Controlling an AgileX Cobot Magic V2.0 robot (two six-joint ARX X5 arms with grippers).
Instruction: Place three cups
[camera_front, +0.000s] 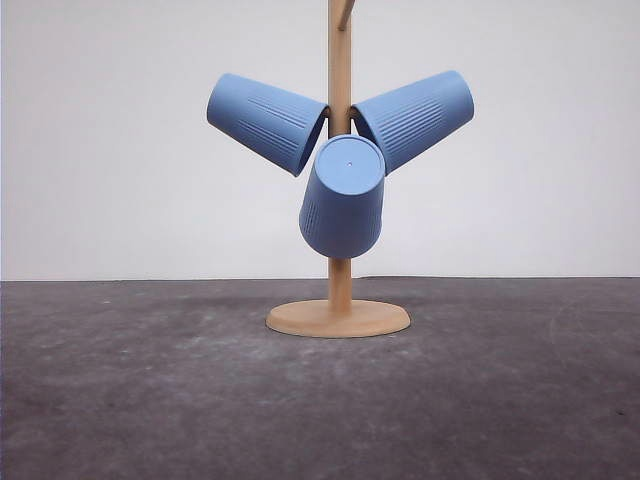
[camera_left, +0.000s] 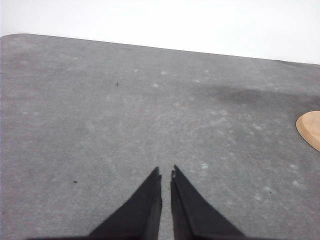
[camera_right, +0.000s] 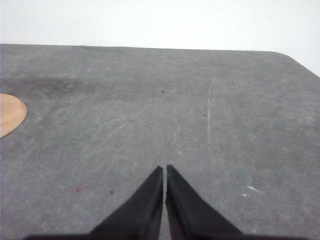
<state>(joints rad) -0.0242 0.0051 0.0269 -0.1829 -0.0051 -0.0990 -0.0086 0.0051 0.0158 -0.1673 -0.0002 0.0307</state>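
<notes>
White wall behind a dark grey bench (camera_front: 120, 400), with three blue cups hanging on a wooden cup tree (camera_front: 339, 318).

Left cup (camera_front: 265, 122), right cup (camera_front: 415, 118) and front cup (camera_front: 343, 198) all sit mouth-first on pegs of the tree. Left hand (camera_left: 166, 175) and right hand (camera_right: 164, 170) hover low over bare bench, each clenched with nothing held. Judging by this, the cups either wait to be lifted off or are already placed; a next grasp means opening a hand and reaching up.

Three light-blue ribbed cups upper centre of front view: left cup (camera_front: 265, 121) tilted base up-left, right cup (camera_front: 415, 117) base up-right, middle cup (camera_front: 343, 198) base toward camera.
</notes>
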